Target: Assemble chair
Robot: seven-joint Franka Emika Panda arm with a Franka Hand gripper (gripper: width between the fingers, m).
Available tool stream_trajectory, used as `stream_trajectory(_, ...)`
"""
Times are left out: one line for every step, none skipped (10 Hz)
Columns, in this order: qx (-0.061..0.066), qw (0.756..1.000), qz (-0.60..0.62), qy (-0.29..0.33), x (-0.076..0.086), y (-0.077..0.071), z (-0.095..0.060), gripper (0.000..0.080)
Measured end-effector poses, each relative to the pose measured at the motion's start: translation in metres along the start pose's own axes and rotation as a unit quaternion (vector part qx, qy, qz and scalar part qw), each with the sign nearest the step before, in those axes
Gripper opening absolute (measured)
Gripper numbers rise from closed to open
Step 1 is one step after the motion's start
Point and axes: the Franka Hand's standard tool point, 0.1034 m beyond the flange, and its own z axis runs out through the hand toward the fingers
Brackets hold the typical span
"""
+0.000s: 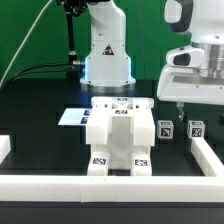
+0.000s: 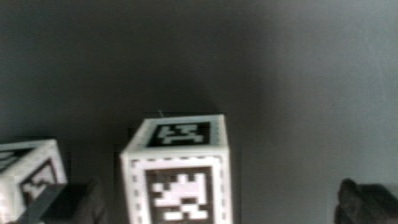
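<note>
Currently the gripper (image 2: 221, 205) spreads wide over a small cube (image 2: 178, 160). It seems to hover, not touching.

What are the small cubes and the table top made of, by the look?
Small cubes: probably matte white plastic. The faces are flat and dull with no glare. The black-and-white square tags on them look printed or stuck on; I cannot tell which.
Table top: dark and matte, perhaps cloth or a coated board. It shows hardly any sheen, so the look leaves it open.
</note>
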Motion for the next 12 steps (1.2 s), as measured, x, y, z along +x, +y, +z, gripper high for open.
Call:
stream_trajectory(-0.001,1.000,-0.001,0.000,-0.0005,0.0001,0.0048,0.0649)
stream_trajectory(-0.001,1.000,-0.001,0.001,-0.0012,0.0002,0.0093,0.0649)
stream_trajectory(-0.002,1.000,-0.001,0.001,-0.0028,-0.0010,0.0116,0.0649)
stream_trajectory(-0.002,1.000,-0.001,0.001,-0.0025,-0.0007,0.0116,0.0525)
stream_trajectory(-0.002,1.000,-0.001,0.001,-0.0026,-0.0007,0.0116,0.0525)
stream_trajectory(-0.002,1.000,-0.001,0.001,-0.0027,-0.0007,0.0117,0.0385)
stream_trajectory(-0.002,1.000,-0.002,0.001,-0.0025,-0.0008,0.0116,0.0282)
stream_trajectory(-0.002,1.000,-0.002,0.001,-0.0026,-0.0008,0.0117,0.0282)
stream_trajectory(-0.002,1.000,-0.002,0.001,-0.0026,-0.0007,0.0117,0.0282)
stream_trajectory(-0.002,1.000,-0.002,0.001,-0.0026,-0.0007,0.0117,0.0282)
stream_trajectory(-0.002,1.000,-0.002,0.001,-0.0026,-0.0007,0.0117,0.0282)
stream_trajectory(-0.002,1.000,-0.002,0.001,-0.0026,-0.0007,0.0117,0.0282)
